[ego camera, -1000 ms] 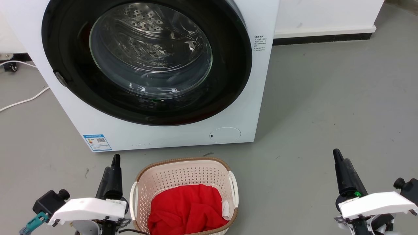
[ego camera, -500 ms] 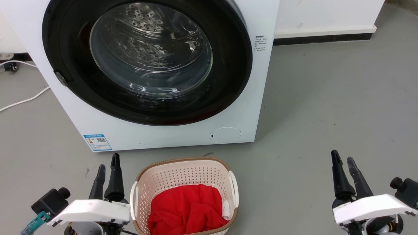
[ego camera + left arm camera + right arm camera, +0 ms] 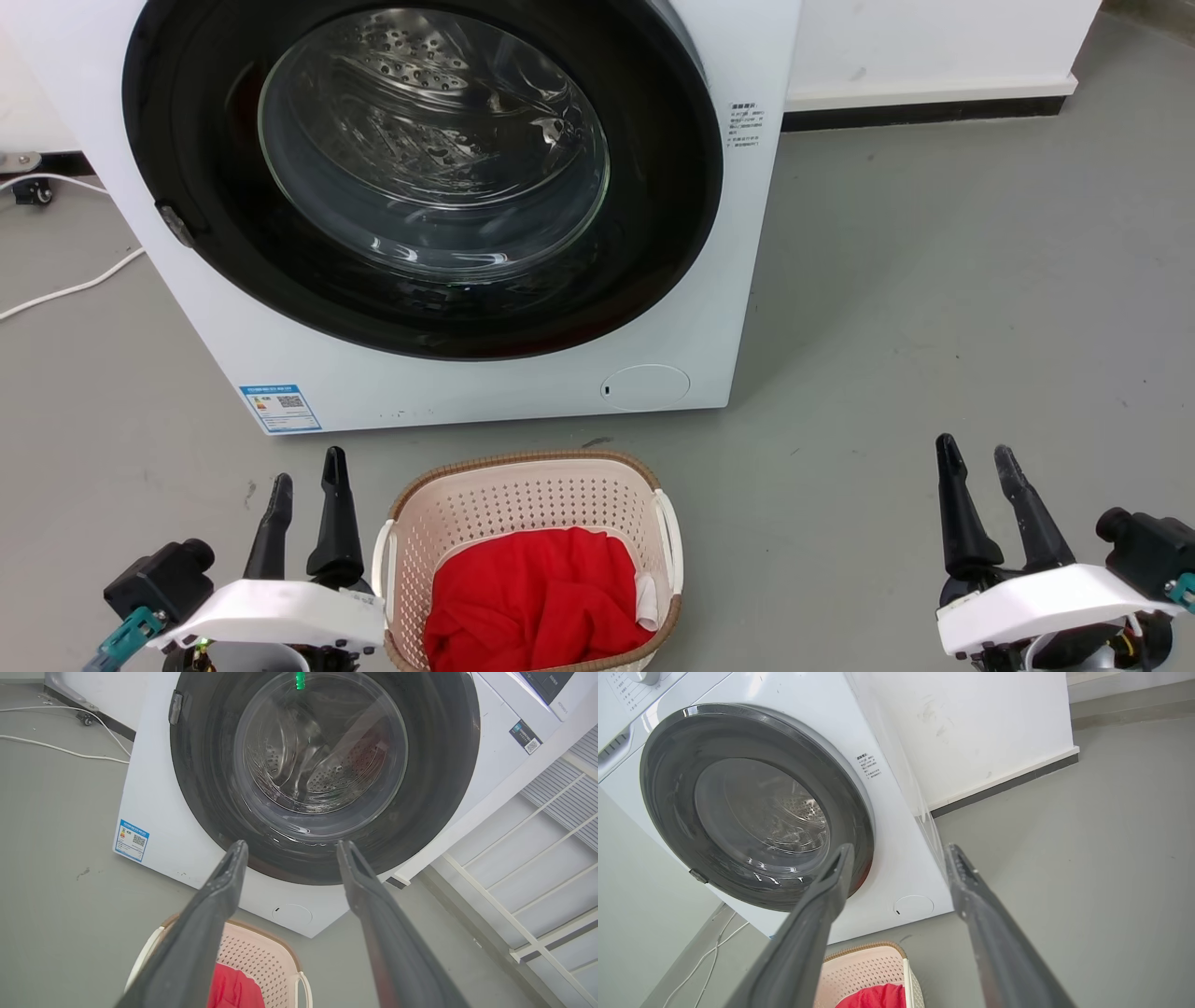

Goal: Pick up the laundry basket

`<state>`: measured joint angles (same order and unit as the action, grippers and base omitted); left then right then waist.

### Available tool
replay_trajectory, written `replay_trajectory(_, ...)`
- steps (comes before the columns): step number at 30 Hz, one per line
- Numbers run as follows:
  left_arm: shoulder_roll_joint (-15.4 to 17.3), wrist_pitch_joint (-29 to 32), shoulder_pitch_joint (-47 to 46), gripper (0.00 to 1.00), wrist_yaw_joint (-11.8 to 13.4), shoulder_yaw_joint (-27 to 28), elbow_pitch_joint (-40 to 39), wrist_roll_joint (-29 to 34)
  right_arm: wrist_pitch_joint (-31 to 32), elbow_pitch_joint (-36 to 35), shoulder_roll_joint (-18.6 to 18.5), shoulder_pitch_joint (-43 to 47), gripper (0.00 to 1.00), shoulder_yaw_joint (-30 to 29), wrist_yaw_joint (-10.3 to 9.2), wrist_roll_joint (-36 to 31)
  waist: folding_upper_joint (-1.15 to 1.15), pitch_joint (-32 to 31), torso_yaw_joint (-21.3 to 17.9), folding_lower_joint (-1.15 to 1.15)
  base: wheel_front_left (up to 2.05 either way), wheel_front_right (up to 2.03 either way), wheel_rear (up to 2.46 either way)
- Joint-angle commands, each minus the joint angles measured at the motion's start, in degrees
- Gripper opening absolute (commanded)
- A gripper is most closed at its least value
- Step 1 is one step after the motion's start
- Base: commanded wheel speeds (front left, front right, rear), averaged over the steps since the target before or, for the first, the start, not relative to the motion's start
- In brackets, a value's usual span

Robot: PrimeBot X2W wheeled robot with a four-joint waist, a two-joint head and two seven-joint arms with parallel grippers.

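Note:
The cream laundry basket (image 3: 523, 504) with its brown woven rim and white side handles stands on the grey floor in front of the washing machine, holding a red cloth (image 3: 537, 597). Its far rim also appears in the left wrist view (image 3: 261, 956) and the right wrist view (image 3: 868, 966). My left gripper (image 3: 306, 467) is open just left of the basket's left handle, fingers pointing toward the washer. My right gripper (image 3: 977, 453) is open too, well to the right of the basket over bare floor. Neither gripper touches the basket.
A white front-loading washing machine (image 3: 728, 233) with a dark round door (image 3: 429, 159) stands right behind the basket. A white cable (image 3: 65, 289) lies on the floor at the left. A white wall with a dark baseboard (image 3: 924, 112) runs behind at the right.
Both grippers have stayed open. Both arms shifted slightly; the basket has stayed in place.

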<state>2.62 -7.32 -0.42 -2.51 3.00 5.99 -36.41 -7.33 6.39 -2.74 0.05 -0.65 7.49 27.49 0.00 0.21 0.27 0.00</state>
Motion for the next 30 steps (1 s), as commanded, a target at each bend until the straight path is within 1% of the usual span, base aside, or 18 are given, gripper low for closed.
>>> replay_trajectory(1, 0.3, -0.7, 0.0, 1.0, 0.0, -0.1, -0.9, 1.7, -0.6, -1.0, -0.2, 0.1, 1.0, 0.1, 0.0, -1.9, 0.0, 0.0, 0.0, 0.0, 0.0, 0.0, 0.0)
replay_trajectory(19, 0.3, -3.2, 1.0, 1.0, -0.6, -0.3, -2.1, 12.3, -3.2, -2.5, -0.2, 1.6, 1.0, 0.5, 0.0, -13.0, 0.0, -0.1, 0.1, 0.0, 0.0, 0.0, 0.0)
replay_trajectory(30, 0.3, -4.6, 1.7, 1.0, -0.2, -0.4, -2.1, 17.7, -4.5, -2.8, -0.2, 2.4, 1.0, 0.8, 0.0, -18.8, 0.0, -0.2, 0.1, 0.0, 0.0, 0.0, 0.0)
